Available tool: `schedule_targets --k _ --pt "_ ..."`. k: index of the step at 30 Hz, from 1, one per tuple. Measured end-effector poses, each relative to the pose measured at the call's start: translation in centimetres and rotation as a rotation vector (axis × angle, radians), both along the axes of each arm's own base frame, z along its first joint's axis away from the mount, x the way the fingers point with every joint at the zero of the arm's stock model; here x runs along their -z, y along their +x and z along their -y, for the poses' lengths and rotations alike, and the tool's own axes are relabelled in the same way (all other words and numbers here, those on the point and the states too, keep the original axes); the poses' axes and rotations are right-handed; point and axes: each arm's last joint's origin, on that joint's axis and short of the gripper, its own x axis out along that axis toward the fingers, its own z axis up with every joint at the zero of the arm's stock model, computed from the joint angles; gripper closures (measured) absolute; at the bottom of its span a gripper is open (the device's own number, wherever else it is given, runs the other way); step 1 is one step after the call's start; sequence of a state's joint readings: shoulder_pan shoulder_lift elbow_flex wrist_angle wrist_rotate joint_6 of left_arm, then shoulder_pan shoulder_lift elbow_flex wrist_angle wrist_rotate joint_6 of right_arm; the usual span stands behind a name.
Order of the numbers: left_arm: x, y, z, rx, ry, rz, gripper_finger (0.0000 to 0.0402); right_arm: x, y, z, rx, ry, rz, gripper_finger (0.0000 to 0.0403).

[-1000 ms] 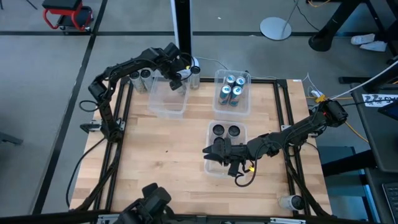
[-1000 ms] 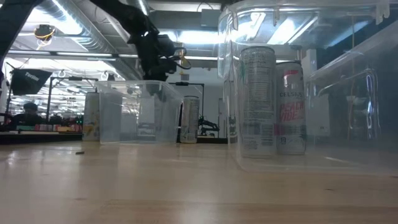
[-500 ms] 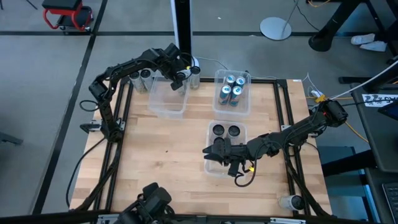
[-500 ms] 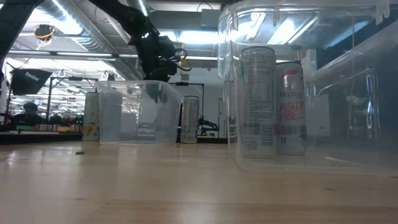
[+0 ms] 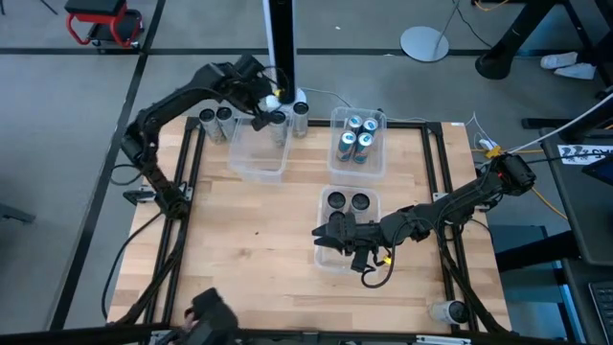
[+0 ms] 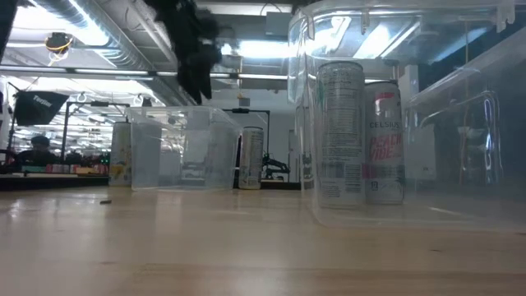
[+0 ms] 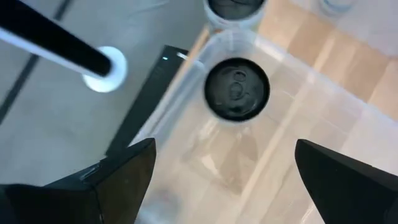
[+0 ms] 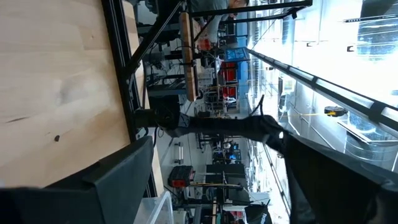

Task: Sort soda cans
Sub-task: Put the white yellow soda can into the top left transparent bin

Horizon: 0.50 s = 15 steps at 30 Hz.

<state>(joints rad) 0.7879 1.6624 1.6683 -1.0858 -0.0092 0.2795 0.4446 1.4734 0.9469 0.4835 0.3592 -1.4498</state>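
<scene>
The left gripper (image 5: 269, 107) has lifted and swung back from the clear bin (image 5: 259, 165), fingers spread wide and empty. A silver-grey can (image 7: 237, 89) stands upright in that bin's far corner, directly below it. The right gripper (image 5: 330, 237) waits open over the near bin.

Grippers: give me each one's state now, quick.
Left gripper: open, above a can in the clear bin, holding nothing.
Right gripper: open, over the near bin, holding nothing.
</scene>
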Motion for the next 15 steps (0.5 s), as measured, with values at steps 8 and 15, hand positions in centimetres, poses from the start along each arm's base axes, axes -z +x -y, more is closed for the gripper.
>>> schedule_targets --k 8,15 --pt "-3.9 -3.1 2.5 -0.139 0.11 -0.009 0.0029 -0.1 0.0 0.0 0.0 0.003 0.006 0.0038" --pt "-4.0 -4.9 3.3 -0.222 0.077 -0.111 0.0029 -0.1 0.0 0.0 0.0 0.005 0.006 0.0038"
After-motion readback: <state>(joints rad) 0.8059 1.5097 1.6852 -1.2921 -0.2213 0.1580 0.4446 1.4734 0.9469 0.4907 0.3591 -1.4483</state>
